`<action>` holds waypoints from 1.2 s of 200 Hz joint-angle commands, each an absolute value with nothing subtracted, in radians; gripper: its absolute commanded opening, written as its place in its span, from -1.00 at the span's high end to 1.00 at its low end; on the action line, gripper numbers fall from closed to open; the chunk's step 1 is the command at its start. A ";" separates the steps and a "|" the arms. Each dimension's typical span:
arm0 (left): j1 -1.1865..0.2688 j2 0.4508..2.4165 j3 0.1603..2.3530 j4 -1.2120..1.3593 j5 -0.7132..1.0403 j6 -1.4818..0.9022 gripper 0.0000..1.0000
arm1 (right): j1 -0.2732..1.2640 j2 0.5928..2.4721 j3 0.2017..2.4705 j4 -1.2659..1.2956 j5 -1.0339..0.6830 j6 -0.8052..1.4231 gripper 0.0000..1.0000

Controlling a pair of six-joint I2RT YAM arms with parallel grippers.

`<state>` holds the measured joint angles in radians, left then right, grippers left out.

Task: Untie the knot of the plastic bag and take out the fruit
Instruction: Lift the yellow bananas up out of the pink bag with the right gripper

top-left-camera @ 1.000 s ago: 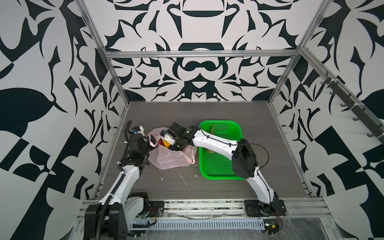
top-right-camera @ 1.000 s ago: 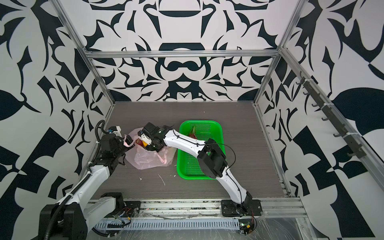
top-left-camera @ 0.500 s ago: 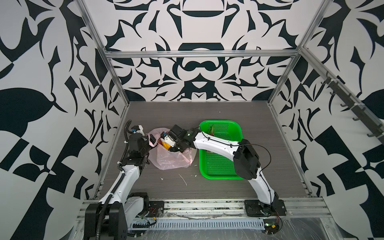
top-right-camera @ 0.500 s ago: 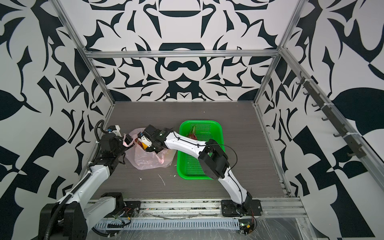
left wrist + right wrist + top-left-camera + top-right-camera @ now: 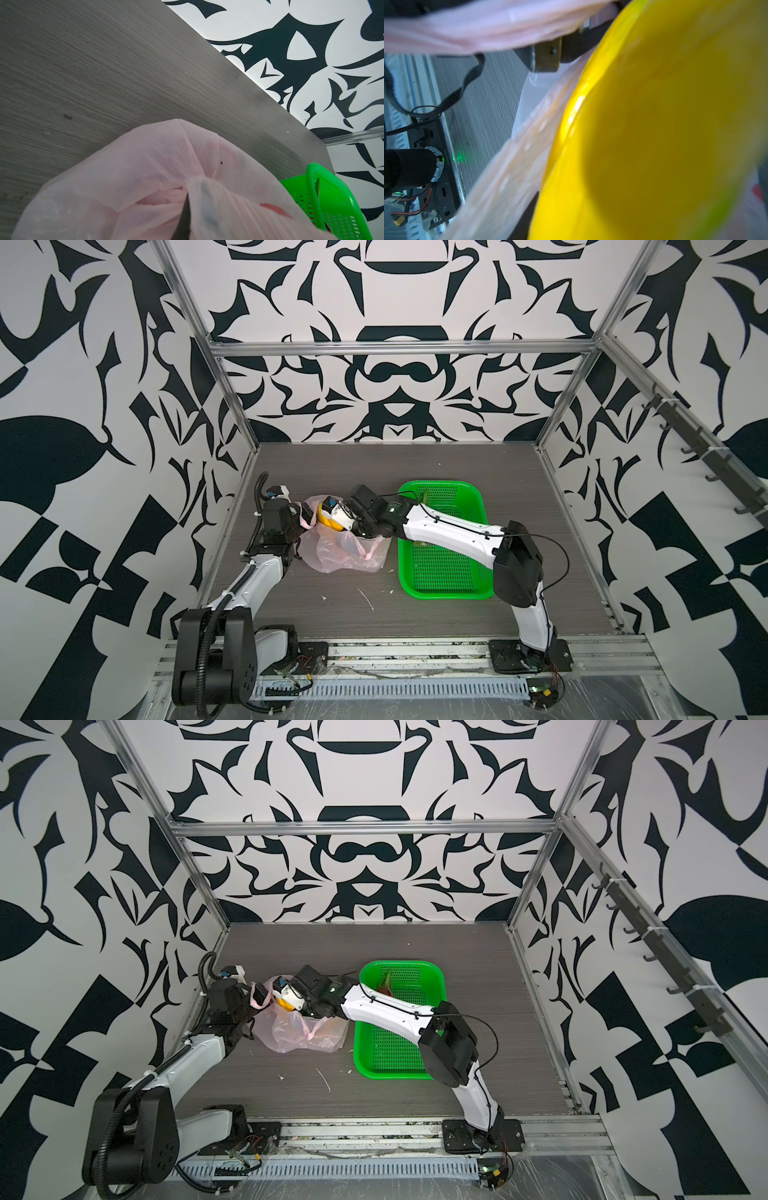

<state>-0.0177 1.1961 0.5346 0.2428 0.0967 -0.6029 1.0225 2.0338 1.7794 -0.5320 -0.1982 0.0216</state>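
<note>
While your left claw [image 5: 302,517] is staying pinched shut on a fold of pink film at the left rim of the plastic bag [image 5: 345,551], your right claw [image 5: 332,516] is rising slightly compared with a second ago. It is carrying the yellow fruit [image 5: 326,523] with it. You are gripping that fruit part-closed: it is sitting at the claw above the bag's far left edge, and it is filling the right wrist view [image 5: 654,135] with film trailing beside it. Whether it is the bananas or the round one, you cannot tell from here.

The bag is lying slack on the table [image 5: 415,626] just left of the green basket [image 5: 449,594], and its mouth is gaping. That suggests the knot is already undone, though no frame is showing the knot itself. The small lift is probably drawing the fruit out through the mouth while the left claw is holding the film back.

A dragon fruit [image 5: 386,984] is already lying at the basket's far end, half hidden by your right arm. You are likely needing to lift clear of the film next, then swing right over the basket. Film is draping close to the fruit, so it may be snagging and dragging the bag along.
</note>
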 commanded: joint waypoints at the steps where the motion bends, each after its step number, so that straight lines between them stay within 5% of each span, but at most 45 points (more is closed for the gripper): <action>1: -0.014 1.191 0.554 0.255 0.111 -0.611 1.00 | 1.030 1.975 1.757 -0.450 -0.201 0.013 0.54; 240: -0.015 0.950 0.438 0.106 0.161 -0.607 1.00 | 1.031 1.785 1.516 0.046 -0.036 0.135 0.59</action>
